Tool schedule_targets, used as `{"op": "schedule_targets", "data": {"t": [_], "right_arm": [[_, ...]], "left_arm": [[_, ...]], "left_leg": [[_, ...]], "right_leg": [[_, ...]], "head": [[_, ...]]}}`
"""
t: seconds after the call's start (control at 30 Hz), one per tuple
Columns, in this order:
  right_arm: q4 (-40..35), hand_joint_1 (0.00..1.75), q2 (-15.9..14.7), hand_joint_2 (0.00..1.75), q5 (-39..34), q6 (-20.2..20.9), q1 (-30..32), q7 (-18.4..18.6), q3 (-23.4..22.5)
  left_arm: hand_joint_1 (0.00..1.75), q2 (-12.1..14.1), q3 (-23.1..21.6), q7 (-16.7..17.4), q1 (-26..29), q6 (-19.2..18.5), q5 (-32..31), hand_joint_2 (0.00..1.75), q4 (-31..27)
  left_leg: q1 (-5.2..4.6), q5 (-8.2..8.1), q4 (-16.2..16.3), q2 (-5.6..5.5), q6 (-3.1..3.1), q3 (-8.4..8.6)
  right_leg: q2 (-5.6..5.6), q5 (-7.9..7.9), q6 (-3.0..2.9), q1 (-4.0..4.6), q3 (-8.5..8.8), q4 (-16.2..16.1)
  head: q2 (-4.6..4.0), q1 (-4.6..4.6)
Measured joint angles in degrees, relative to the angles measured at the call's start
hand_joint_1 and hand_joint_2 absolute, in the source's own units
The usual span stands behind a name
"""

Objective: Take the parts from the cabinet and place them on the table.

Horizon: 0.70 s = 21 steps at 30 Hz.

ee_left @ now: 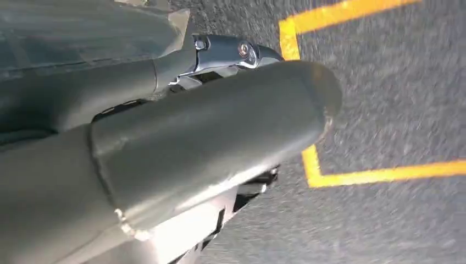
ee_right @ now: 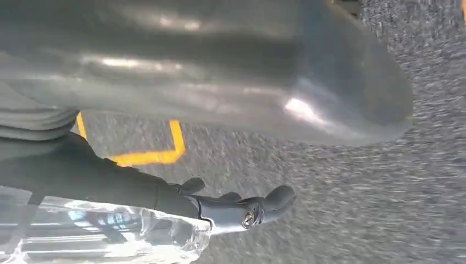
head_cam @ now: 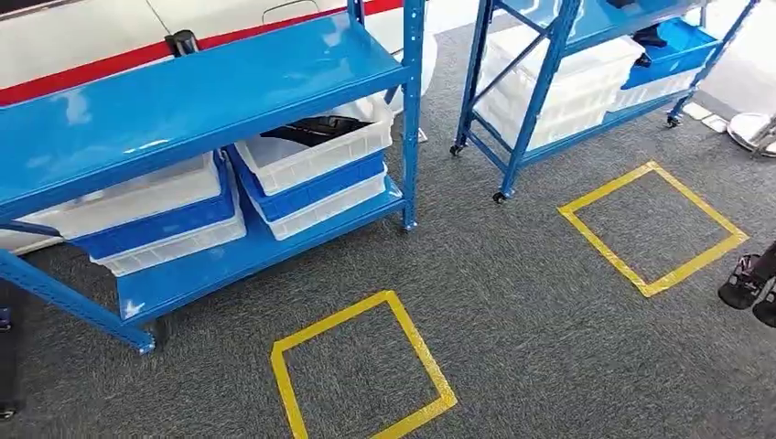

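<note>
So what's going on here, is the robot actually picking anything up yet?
Not yet. The robot faces two blue shelving racks: the near rack holds stacked white and blue bins, one white bin containing dark parts. Two yellow tape squares mark the carpet. The left hand and right hand hang over the floor, holding no part as far as visible.

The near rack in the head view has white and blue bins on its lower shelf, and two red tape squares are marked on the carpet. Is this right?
Not quite. The head view shows the tape squares are yellow, not red. The rest holds: the near rack carries white and blue bins on its lower shelf, and there are two squares on the carpet.
</note>
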Motion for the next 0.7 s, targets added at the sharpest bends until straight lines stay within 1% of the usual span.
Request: {"op": "schedule_targets", "data": {"t": [0.03, 0.07, 0.1, 0.13, 0.17, 0.2, 0.23, 0.27, 0.3, 0.33, 0.37, 0.4, 0.43, 0.47, 0.5, 0.53, 0.57, 0.6, 0.63, 0.67, 0.7], "right_arm": [[-0.02, 0.00, 0.11, 0.00, -0.09, -0.04, -0.30, 0.02, 0.11], [-0.07, 0.00, 0.20, 0.00, -0.33, -0.07, -0.49, -0.02, 0.11], [-0.07, 0.00, 0.28, 0.00, -0.55, 0.11, -0.54, -0.35, 0.11], [-0.09, 0.00, 0.26, 0.00, -0.33, 0.37, -0.72, -0.39, 0.11], [-0.07, 0.00, 0.28, 0.00, 0.11, 0.66, -0.83, -0.26, 0.15], [-0.09, 0.00, 0.37, 0.00, 0.09, 0.55, -0.98, -0.42, 0.20], [-0.18, 0.00, 0.55, 0.00, -0.20, 0.39, -1.15, -0.77, 0.20], [-0.35, 0.00, 0.57, 0.00, -0.44, 0.39, -1.16, -1.46, 0.17], [-0.35, 0.00, 0.57, 0.00, -0.59, 0.61, -1.17, -1.84, 0.17], [-0.35, 0.00, 0.57, 0.00, -0.48, 0.81, -1.15, -1.79, 0.17], [-0.33, 0.00, 0.50, 0.00, -0.35, 0.87, -1.13, -1.48, 0.17], [-0.31, 0.00, 0.46, 0.00, -0.76, 0.87, -0.98, -1.46, 0.17], [-0.31, 0.00, 0.46, 0.00, -1.43, 0.98, -0.88, -1.84, 0.11], [-0.31, 0.00, 0.44, 0.00, -2.64, 2.00, -0.84, -2.97, -0.17], [-0.31, 0.00, 0.35, 0.00, -3.28, 2.69, -0.87, -3.75, -0.68], [-0.31, 0.00, 0.26, 0.00, -3.35, 3.06, -0.98, -4.28, -0.94], [-0.31, 0.00, 0.20, 0.00, -3.54, 3.06, -1.03, -4.76, -0.99], [-0.33, 0.00, 0.26, 0.00, -4.00, 2.97, -1.03, -5.38, -1.09], [-0.37, 0.00, 0.26, 0.00, -4.61, 2.93, -1.07, -5.90, -1.55], [-0.37, 0.00, 0.37, 0.00, -5.73, 3.24, -1.02, -6.71, -2.12], [-0.37, 0.00, 0.46, 0.00, -6.43, 3.74, -0.98, -7.15, -2.61]], "left_arm": [[0.00, 0.04, 0.07, -0.07, -0.04, 0.02, 0.00, 0.00, 0.00], [0.00, 0.13, 0.09, -0.13, -0.19, 0.09, 0.00, 0.00, 0.00], [0.00, 0.20, 0.15, -0.24, -0.50, 0.13, 0.00, 0.00, 0.00], [0.00, 0.17, 0.22, -0.33, -0.62, 0.11, 0.09, 0.00, 0.00], [0.00, 0.20, 0.35, -0.33, -0.58, 0.15, 0.15, 0.00, 0.00], [0.00, 0.20, 0.52, -0.35, -0.39, 0.50, 0.15, 0.00, 0.00], [0.00, 0.17, 0.52, -0.35, -0.29, 0.81, 0.11, 0.00, 0.00], [0.00, 0.11, 0.52, -0.48, -0.07, 1.07, 0.04, 0.00, 0.00], [0.00, 0.13, 0.55, -0.61, -0.19, 1.11, 0.07, 0.00, 0.00], [0.00, 0.11, 0.55, -0.74, -0.47, 1.09, 0.07, 0.00, 0.00], [0.00, 0.09, 0.55, -0.79, -0.70, 1.09, 0.04, 0.00, 0.00], [0.00, 0.07, 0.55, -0.83, -0.71, 1.11, 0.04, 0.00, 0.00], [0.00, 0.07, 0.55, -0.90, -0.58, 1.14, -0.02, 0.00, 0.00], [0.00, 0.07, 0.55, -1.05, -0.36, 1.22, -0.02, 0.00, 0.00], [0.00, 0.09, 0.55, -1.16, -0.27, 1.25, -0.02, 0.00, 0.00], [0.00, 0.09, 0.55, -1.24, -0.26, 1.22, 0.02, 0.00, 0.00], [0.00, 0.11, 0.57, -1.25, -0.28, 1.22, 0.07, 0.00, 0.00], [0.00, 0.22, 0.63, -1.25, -0.34, 1.22, 0.07, 0.00, 0.00], [0.00, 0.24, 0.63, -1.29, -0.32, 1.22, 0.07, 0.00, 0.00], [0.00, 0.37, 0.63, -1.33, -0.29, 1.25, 0.07, 0.00, 0.00], [0.00, 0.50, 0.63, -1.40, -0.25, 1.29, 0.07, 0.00, 0.00]], "left_leg": [[-0.19, 2.26, -5.03, 1.16, 0.61, 2.68], [-0.60, 3.38, -9.29, 3.72, 1.34, 5.05], [-1.31, 2.48, -10.43, 5.18, 1.40, 5.52], [-1.37, 2.65, -10.44, 4.19, 1.54, 5.24], [-1.46, 2.63, -10.44, 3.44, 1.59, 5.10], [-1.64, 2.62, -10.52, 2.74, 1.69, 4.97], [-1.43, 2.95, -11.25, 1.89, 2.07, 5.44], [-0.83, 3.52, -12.10, 1.32, 2.19, 6.10], [-0.61, 3.68, -12.30, 0.69, 2.45, 6.12], [-0.58, 3.86, -12.29, 0.18, 2.94, 5.97], [-0.55, 3.87, -12.29, -0.71, 2.94, 5.88], [-0.53, 3.87, -12.27, -1.45, 2.94, 5.83], [-0.50, 3.87, -12.23, -1.89, 2.93, 5.84], [-0.41, 3.86, -12.20, -2.46, 2.88, 5.89], [-0.31, 3.84, -12.12, -2.83, 2.73, 5.93], [-0.15, 3.76, -11.96, -3.17, 2.37, 5.96], [-0.11, 3.55, -11.62, -3.38, 1.94, 5.85], [-0.52, 3.22, -10.85, -3.46, 1.33, 5.53], [-0.50, 2.96, -10.78, -3.57, 0.94, 5.51], [-0.47, 2.77, -10.72, -3.54, 1.06, 5.47], [-0.29, 2.63, -10.77, -3.47, 2.53, 5.53]], "right_leg": [[-0.57, -0.16, -0.02, 0.14, 0.20, -0.02], [-1.11, -0.28, -0.02, 0.26, 0.44, -0.03], [-1.68, -0.62, 0.41, 0.95, 0.36, 0.08], [-2.39, -0.70, 0.56, 0.88, 0.37, 0.01], [-3.03, -0.82, 0.79, 0.86, 0.40, -0.04], [-3.69, -0.81, 0.83, 0.84, 0.72, -0.28], [-4.32, -1.00, 1.21, 1.30, 1.08, -0.45], [-1.44, -1.63, 1.55, 0.77, 0.72, 0.50], [1.27, -2.80, 1.58, 0.67, -0.27, 2.75], [2.79, -4.49, 1.32, 0.40, -2.11, 6.42], [3.51, -6.39, 1.18, 0.18, -4.63, 11.36], [3.74, -7.52, 1.34, -0.01, -6.77, 15.35], [3.81, -7.65, 1.70, -0.15, -7.88, 17.09], [3.81, -6.54, 2.37, -0.37, -7.88, 16.21], [3.81, -4.40, 3.19, -0.67, -6.55, 12.56], [3.83, -2.05, 3.96, -1.03, -4.62, 7.78], [4.22, -0.10, 4.62, -1.51, -2.69, 3.12], [4.66, 0.36, 4.51, -1.32, -2.34, 0.87], [4.79, 0.66, 3.39, -1.28, -2.34, 0.87], [4.76, 0.75, 3.12, -1.68, -2.10, 0.72], [4.72, 0.77, 3.10, -1.34, -1.98, 0.74]], "head": [[0.00, 0.00], [0.00, 0.02], [0.00, 0.05], [0.00, 0.18], [0.00, 0.09], [0.00, 0.13], [0.00, 0.00], [0.00, 0.22], [0.00, 0.17], [0.00, 0.26], [0.00, 0.24], [0.00, 0.28], [0.00, 0.31], [0.00, 0.26], [0.00, 0.28], [0.00, 0.26], [0.00, 0.33], [0.00, 0.68], [0.00, 0.50], [0.00, 0.20], [0.00, 0.28]]}}
